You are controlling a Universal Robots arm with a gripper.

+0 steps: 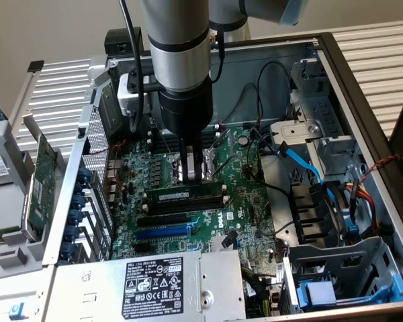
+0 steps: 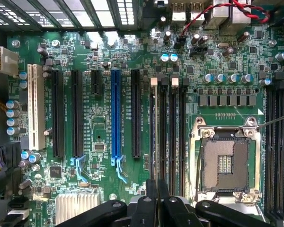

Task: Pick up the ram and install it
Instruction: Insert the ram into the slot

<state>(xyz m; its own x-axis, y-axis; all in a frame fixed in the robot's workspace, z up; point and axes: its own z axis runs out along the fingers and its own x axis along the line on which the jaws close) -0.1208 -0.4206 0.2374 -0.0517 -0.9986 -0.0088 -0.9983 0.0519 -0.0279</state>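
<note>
As seen at the gripper (image 1: pixel 193 177), closed tight and down at the top edge of the ram (image 1: pixel 178 195); cannot tell whether pinching or pressing. Already picked up and standing among the memory slots (image 2: pixel 173 127) on the motherboard (image 1: pixel 248 215); full seating not confirmed.

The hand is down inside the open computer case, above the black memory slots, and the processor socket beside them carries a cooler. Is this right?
Not quite. The wrist view shows the processor socket bare, with no cooler on it. The hand is indeed down inside the open computer case, above the black memory slots.
</note>
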